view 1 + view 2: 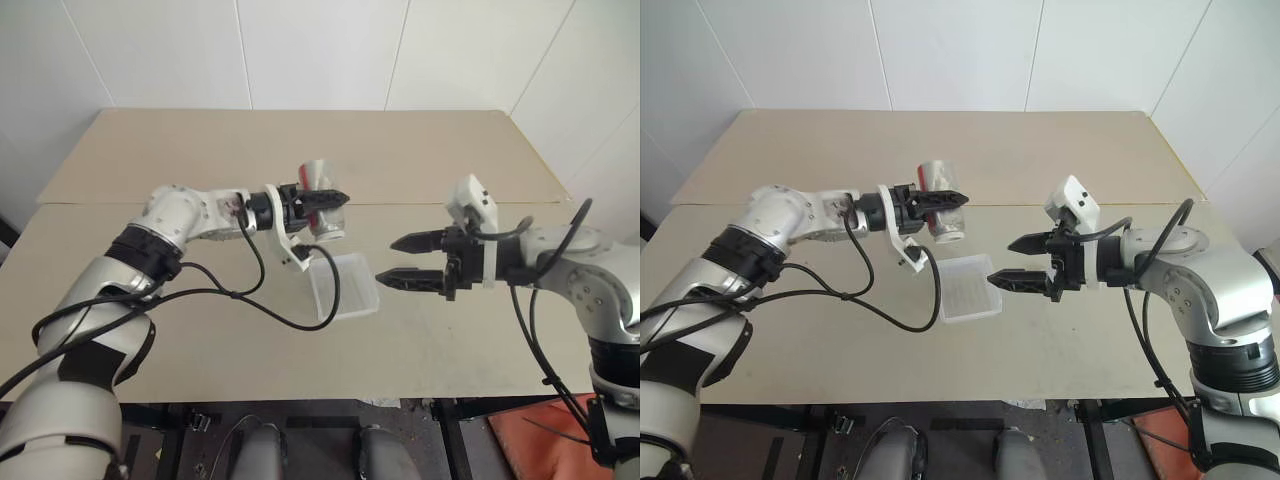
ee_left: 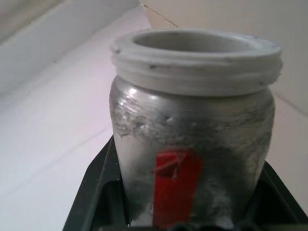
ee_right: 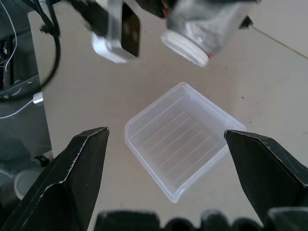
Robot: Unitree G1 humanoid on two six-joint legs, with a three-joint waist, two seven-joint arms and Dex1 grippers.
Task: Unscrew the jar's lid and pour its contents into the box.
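Note:
My left gripper (image 1: 333, 198) is shut on the jar (image 1: 322, 208), a silvery cylinder with a red label. The jar hangs tilted above the table, and its white threaded mouth (image 3: 186, 47) is bare and faces down towards the box. The lid is out of view. I cannot see the contents; the inside of the jar (image 2: 192, 139) is hidden. The box (image 1: 346, 286), a shallow translucent tray with a ribbed bottom (image 3: 182, 140), lies on the table just below and in front of the jar. My right gripper (image 1: 388, 260) hovers to the box's right, open, with nothing between its fingers.
Black cables (image 1: 262, 300) from the left arm hang over the beige table (image 1: 450, 340) beside the box. A seam (image 1: 400, 205) runs across the tabletop behind the grippers. White walls close the back. An orange object (image 1: 540, 440) lies on the floor at the right.

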